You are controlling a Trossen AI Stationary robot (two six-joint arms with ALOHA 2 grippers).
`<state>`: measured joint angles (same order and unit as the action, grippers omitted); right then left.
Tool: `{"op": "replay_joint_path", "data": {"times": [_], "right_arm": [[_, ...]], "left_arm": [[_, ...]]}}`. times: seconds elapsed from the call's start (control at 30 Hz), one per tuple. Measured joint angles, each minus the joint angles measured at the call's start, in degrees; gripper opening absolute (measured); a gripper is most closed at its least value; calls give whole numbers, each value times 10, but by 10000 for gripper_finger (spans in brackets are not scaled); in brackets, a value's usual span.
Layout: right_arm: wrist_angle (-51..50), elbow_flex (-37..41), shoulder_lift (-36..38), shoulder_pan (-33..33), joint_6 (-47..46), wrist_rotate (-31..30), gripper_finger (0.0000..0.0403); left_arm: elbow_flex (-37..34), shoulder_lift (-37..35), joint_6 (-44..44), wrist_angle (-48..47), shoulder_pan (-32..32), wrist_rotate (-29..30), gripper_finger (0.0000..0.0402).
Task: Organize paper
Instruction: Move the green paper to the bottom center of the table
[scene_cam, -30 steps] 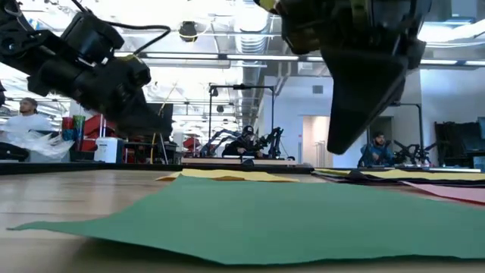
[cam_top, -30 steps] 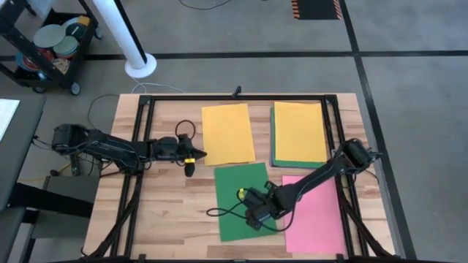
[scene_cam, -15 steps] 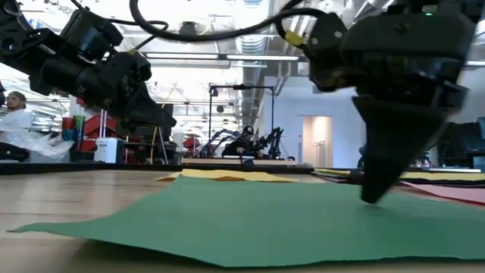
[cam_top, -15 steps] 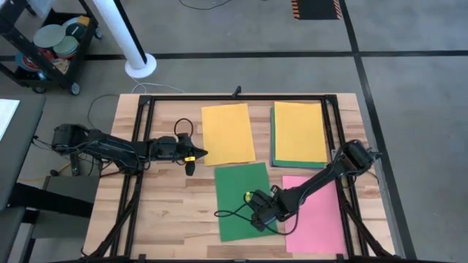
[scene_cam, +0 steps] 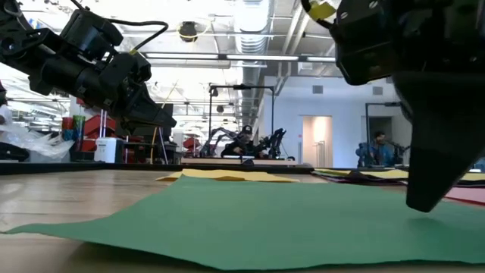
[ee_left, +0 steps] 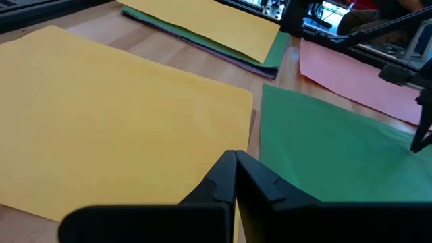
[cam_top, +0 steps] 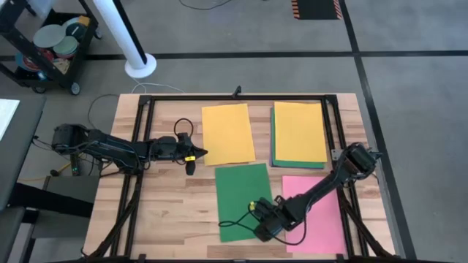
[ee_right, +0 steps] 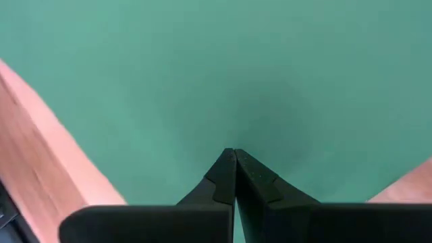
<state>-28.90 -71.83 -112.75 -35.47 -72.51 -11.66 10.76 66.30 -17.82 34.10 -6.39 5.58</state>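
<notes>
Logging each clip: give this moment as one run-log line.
right gripper: shut, tips down on green sheet, near its front edge | left gripper: shut, beside single yellow sheet | pink sheet: untouched

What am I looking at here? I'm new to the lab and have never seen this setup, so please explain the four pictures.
It is a robot with two dark arms at a wooden table. One picture looks straight down, one looks level across the tabletop, and two come from cameras on the wrists. On the table lie coloured sheets: a yellow sheet, a stack topped with yellow, a green sheet and a pink sheet. The right gripper, fingers shut, points down at the green sheet's near corner. The left gripper, also shut, waits beside the yellow sheet. Neither holds anything.
</notes>
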Motion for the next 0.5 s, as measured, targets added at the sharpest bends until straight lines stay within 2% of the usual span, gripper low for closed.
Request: {"op": "replay_joint_path", "data": {"times": [0.23, 0.33, 0.5], "right_arm": [[21, -2, -18, -5, -7, 22, 0], [54, -4, -34, -7, -8, 43, 0], [95, -8, -42, -20, -15, 44, 0]], "left_arm": [[0, 0, 0, -2, 0, 10, 0], [0, 0, 1, -5, 0, 11, 0], [0, 0, 1, -8, 0, 11, 0]]}}
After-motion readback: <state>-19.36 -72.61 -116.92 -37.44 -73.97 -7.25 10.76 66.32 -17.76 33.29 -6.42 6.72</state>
